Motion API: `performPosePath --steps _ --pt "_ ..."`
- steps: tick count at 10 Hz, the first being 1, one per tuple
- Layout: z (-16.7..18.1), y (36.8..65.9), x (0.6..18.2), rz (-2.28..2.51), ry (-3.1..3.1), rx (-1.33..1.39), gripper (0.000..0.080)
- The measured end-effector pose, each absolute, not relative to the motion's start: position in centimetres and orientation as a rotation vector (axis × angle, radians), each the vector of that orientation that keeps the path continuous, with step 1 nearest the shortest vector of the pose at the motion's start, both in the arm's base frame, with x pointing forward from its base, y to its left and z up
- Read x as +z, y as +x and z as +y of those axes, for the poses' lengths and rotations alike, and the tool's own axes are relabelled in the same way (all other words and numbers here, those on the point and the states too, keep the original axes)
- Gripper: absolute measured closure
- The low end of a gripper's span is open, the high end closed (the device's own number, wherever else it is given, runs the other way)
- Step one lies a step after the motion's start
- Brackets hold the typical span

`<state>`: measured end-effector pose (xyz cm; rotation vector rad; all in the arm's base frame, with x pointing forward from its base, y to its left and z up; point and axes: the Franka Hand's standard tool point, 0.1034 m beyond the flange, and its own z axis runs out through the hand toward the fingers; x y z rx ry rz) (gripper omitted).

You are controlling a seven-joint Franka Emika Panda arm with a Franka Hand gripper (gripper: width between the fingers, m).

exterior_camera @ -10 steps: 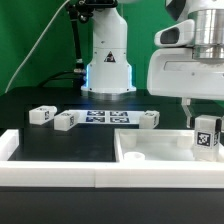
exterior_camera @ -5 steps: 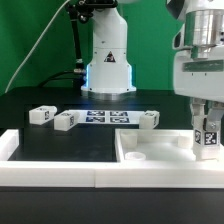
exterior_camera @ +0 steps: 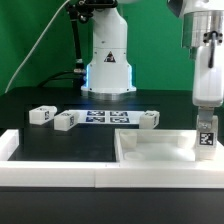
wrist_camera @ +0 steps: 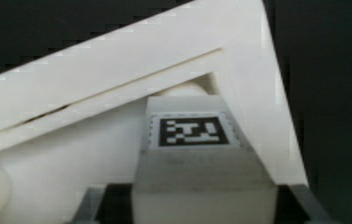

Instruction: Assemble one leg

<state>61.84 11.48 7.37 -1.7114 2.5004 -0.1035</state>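
My gripper [exterior_camera: 205, 118] is shut on one leg [exterior_camera: 205, 138], a stubby white peg with a black-and-white tag. It holds the leg upright at the corner of the large white panel [exterior_camera: 150, 152] on the exterior view's right. In the wrist view the leg [wrist_camera: 194, 135] stands between my dark fingers [wrist_camera: 102, 205], against the panel's corner [wrist_camera: 84, 110]. Three more legs [exterior_camera: 41, 115], [exterior_camera: 66, 121], [exterior_camera: 148, 120] lie on the black table.
The marker board [exterior_camera: 105, 117] lies flat between the loose legs. The robot's white base [exterior_camera: 107, 60] stands behind it. A white rail [exterior_camera: 50, 172] runs along the table's front edge, with a raised end on the exterior view's left.
My hand has turned about its vertical axis with the leg in it. The leg has stayed at the same height. The loose legs have not moved.
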Motion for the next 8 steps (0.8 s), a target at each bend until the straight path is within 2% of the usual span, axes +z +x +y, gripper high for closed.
performPosePath --steps 1,2,3,4,5,6,8 --pt "11.64 61.82 7.36 2.523 -1.669 -0.092 0.0507" --pt "11.83 61.76 7.29 2.512 -1.676 -0.080 0.0426" --pt "11.80 61.76 7.34 2.466 -1.748 -0.085 0.0245" --pt "11.81 61.77 7.42 2.429 -1.803 -0.083 0.0245" --pt "11.72 61.78 7.40 2.403 -1.841 -0.084 0.0180" --pt "11.97 61.69 7.30 2.379 -1.874 -0.082 0.0155" --pt "12.00 61.72 7.37 2.047 -2.258 -0.110 0.0151"
